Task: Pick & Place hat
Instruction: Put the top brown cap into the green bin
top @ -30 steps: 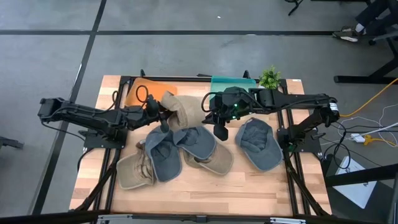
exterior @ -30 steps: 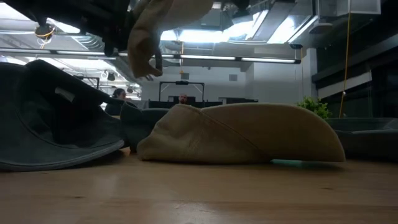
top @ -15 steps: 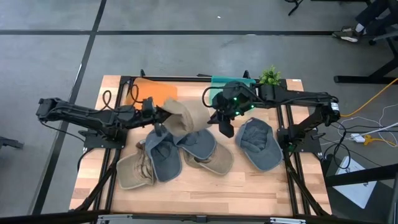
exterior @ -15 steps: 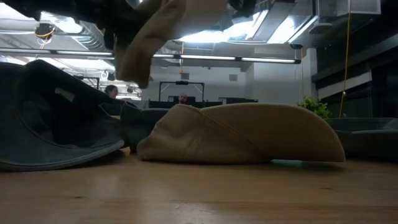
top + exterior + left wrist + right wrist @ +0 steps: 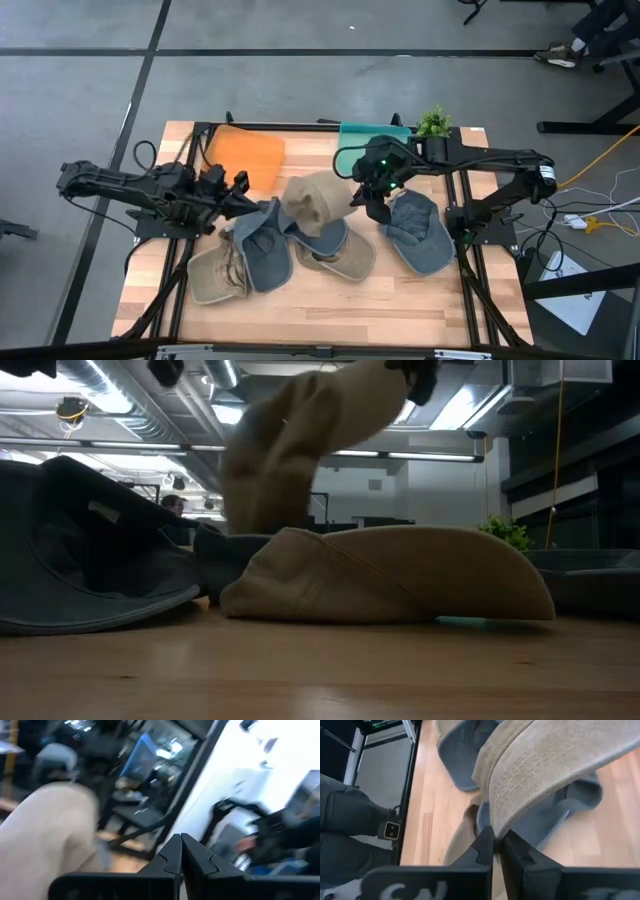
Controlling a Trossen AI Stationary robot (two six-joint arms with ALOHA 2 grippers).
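A tan hat [image 5: 310,200] hangs over the pile of caps at mid-table, with my right gripper [image 5: 358,200] shut on its right-hand edge. In the low view the hat [image 5: 275,460] droops behind another tan cap [image 5: 390,575] that lies on the table by its rim. My left gripper [image 5: 243,188] is shut and holds nothing, left of the pile and apart from the hat. Its wrist view shows the shut fingers [image 5: 181,845] and the hat [image 5: 50,835] off to one side. My right gripper pinches the tan hat's edge [image 5: 496,827] between its two fingers. The fingers come slanting down from the table's right side. The hat hangs slack from them toward the left, above the grey caps. Whether its lower end touches the pile, I cannot tell.
Grey caps [image 5: 265,245] and tan caps [image 5: 215,275] lie heaped at the table's middle and near left. One grey cap [image 5: 415,230] lies alone to the right. An orange mat [image 5: 245,155], a teal mat [image 5: 375,132] and a small plant [image 5: 433,125] sit along the far edge.
My left gripper has come away from the tan hat and drawn back toward the table's left edge, tipping upward. My right gripper has carried the hat a little toward the right and near edges. The hat has swung down and now hangs over the pile's middle.
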